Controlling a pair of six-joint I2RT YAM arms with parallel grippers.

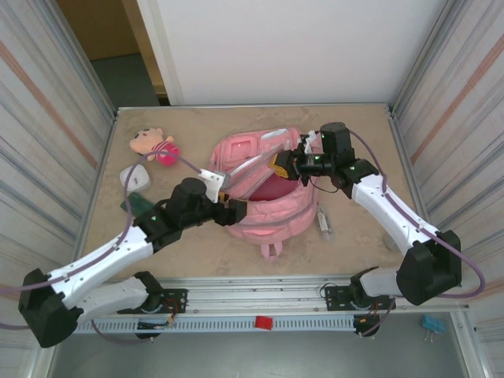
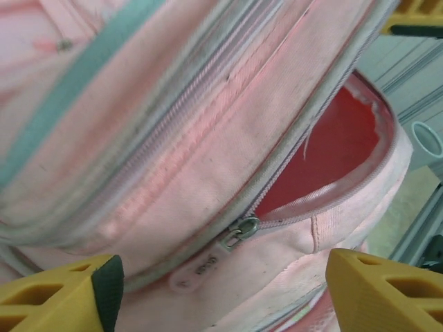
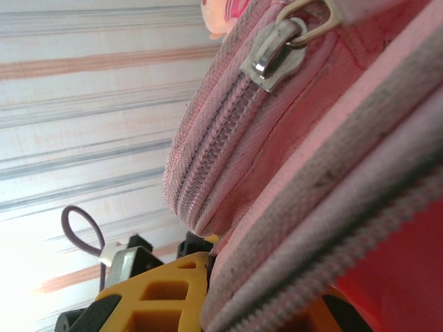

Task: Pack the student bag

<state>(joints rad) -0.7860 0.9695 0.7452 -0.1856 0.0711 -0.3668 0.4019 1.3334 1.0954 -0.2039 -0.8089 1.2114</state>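
The student bag, a large pink backpack, lies in the middle of the table with its main compartment partly unzipped. My left gripper is at the bag's near-left side and stands open. In the left wrist view its yellow fingers are spread wide in front of the pink fabric, with the zipper pull and the red lining just beyond them. My right gripper is at the bag's far side. In the right wrist view it is shut on the bag's zipped rim, holding it up.
A pink-and-tan plush doll lies at the far left, with a white object just in front of it. A small item lies right of the bag. Ribbed walls close off the table on both sides.
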